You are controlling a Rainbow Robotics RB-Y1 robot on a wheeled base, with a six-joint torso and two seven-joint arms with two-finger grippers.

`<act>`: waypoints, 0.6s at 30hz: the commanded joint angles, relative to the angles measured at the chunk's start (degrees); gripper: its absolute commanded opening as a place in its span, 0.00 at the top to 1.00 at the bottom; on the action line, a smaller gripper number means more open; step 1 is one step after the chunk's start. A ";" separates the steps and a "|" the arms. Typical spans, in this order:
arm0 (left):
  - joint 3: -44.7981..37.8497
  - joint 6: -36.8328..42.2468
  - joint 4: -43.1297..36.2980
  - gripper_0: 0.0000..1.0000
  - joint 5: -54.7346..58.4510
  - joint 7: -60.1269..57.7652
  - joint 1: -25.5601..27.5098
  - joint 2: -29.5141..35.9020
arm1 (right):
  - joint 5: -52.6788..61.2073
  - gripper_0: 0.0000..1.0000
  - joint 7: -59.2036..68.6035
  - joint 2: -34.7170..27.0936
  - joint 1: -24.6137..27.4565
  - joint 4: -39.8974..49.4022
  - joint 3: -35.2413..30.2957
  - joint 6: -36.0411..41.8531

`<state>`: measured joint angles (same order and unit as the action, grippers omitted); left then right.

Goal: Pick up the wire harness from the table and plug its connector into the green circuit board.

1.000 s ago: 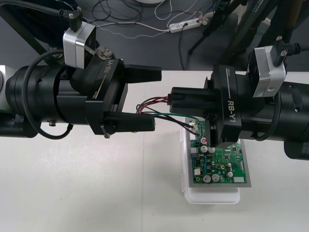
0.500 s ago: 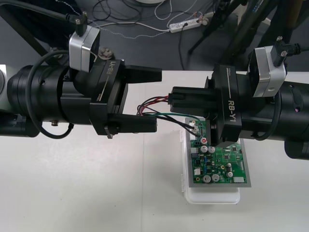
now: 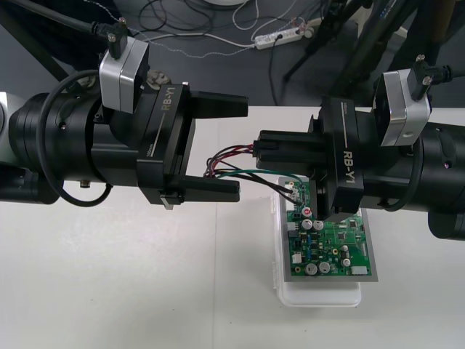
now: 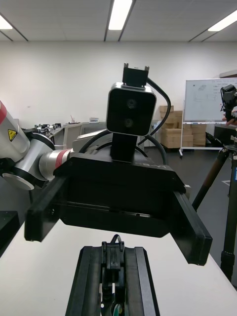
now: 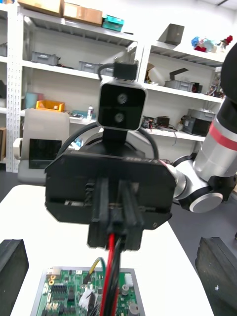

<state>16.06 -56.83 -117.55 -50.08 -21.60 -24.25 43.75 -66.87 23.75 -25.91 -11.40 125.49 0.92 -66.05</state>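
Note:
My right gripper (image 3: 257, 150) is shut on the wire harness (image 3: 224, 155), above the far end of the green circuit board (image 3: 341, 247). The red, black and green wires loop out from its fingertips toward the left arm. The green wire (image 3: 256, 173) curves back to the board's far left corner; I cannot tell if anything is seated there. My left gripper (image 3: 240, 150) faces the right one, open, with one finger on each side of the wire loop. In the right wrist view the fingers (image 4: 91, 281) clamp a black part of the harness (image 4: 112, 256). The left wrist view shows the right gripper (image 5: 116, 241) holding red and black wires (image 5: 111, 266).
The board rests on a white base (image 3: 320, 297) right of the table's middle. Bare table (image 3: 131, 291) lies in front of and below the left arm. Cables and a power strip (image 3: 283, 35) lie on the dark floor beyond the far edge.
The left gripper has rolled slightly at the wrist and its fingers stand as wide apart as before around the wire loop. The right arm and the harness have not moved.

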 commanded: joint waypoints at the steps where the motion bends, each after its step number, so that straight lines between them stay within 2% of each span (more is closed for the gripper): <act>1: 0.47 2.07 -3.21 0.00 0.95 3.76 -2.47 0.10 | -0.10 1.00 -1.07 0.69 0.41 0.81 -1.62 0.04; 18: 0.47 1.99 -3.30 0.00 -0.81 5.87 -2.47 0.89 | -0.19 1.00 -1.42 0.69 0.59 0.81 -1.54 0.22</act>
<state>16.06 -56.81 -118.77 -50.46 -19.89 -24.40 43.75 -66.90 23.75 -25.91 -11.39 125.48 0.92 -66.04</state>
